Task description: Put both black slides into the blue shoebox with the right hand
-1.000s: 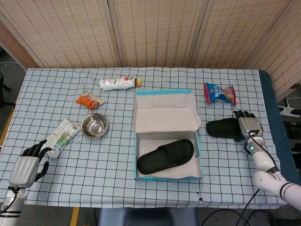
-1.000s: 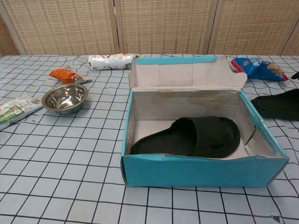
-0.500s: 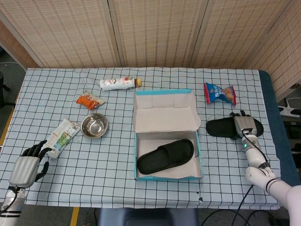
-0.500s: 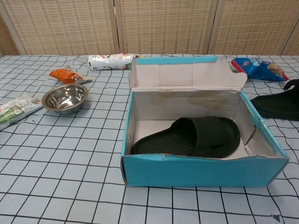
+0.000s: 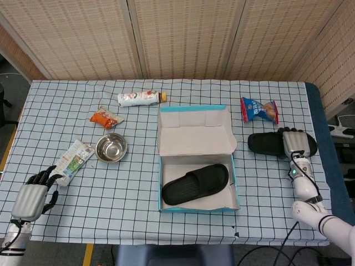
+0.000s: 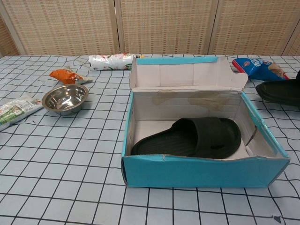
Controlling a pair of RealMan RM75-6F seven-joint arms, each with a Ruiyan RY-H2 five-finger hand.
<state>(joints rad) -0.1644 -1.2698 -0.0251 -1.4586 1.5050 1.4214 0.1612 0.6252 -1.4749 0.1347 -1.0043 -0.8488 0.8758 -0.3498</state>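
The blue shoebox stands open mid-table, its lid upright at the back. One black slide lies inside it, also plain in the chest view. The other black slide is right of the box, seen at the chest view's right edge. My right hand grips that slide's right end, with its fingers over the strap. My left hand rests at the table's near left corner, fingers apart and holding nothing.
A blue-red snack bag lies just beyond the held slide. A steel bowl, an orange packet, a bottle and a green-white packet sit left of the box. The table's right edge is close to my right hand.
My right hand closed over the outer slide, and the two moved together away from the table's front edge, toward the snack bag. The left hand stayed still.
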